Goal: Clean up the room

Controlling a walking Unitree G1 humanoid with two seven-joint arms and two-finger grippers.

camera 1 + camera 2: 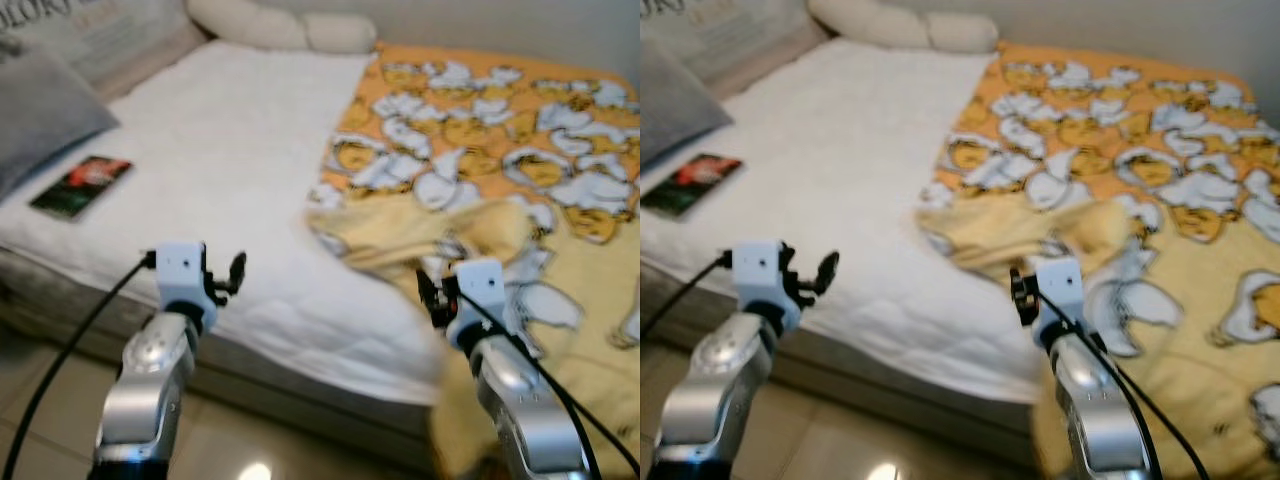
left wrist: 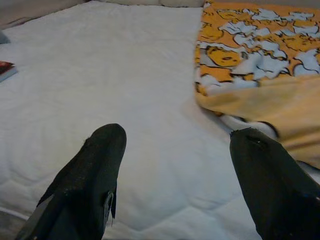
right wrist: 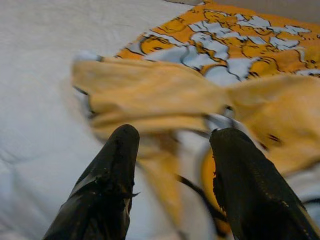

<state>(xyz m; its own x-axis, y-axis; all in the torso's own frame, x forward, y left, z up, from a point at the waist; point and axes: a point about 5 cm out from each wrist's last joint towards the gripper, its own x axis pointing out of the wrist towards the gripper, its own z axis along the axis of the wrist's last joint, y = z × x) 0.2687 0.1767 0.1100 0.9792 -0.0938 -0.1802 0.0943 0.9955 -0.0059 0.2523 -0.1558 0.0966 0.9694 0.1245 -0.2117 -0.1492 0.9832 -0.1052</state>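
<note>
An orange and yellow blanket [image 1: 500, 150] with a cartoon print covers the right side of the bed, its near corner folded back into a rumpled yellow bunch [image 1: 420, 235]. My right gripper [image 1: 428, 290] hovers open at the bed's front edge, just short of that bunch [image 3: 150, 95], with nothing between its fingers [image 3: 112, 175]. My left gripper [image 1: 232, 275] is open above the front edge of the white mattress [image 1: 220, 160], holding nothing; its fingers [image 2: 95, 175] point across the bare sheet toward the blanket's edge [image 2: 250, 95].
A red and black book [image 1: 82, 185] lies on the mattress at the left, beside a grey pillow [image 1: 40, 115]. White pillows [image 1: 285, 28] sit at the head by the wall. Tiled floor [image 1: 230, 445] runs below the bed frame.
</note>
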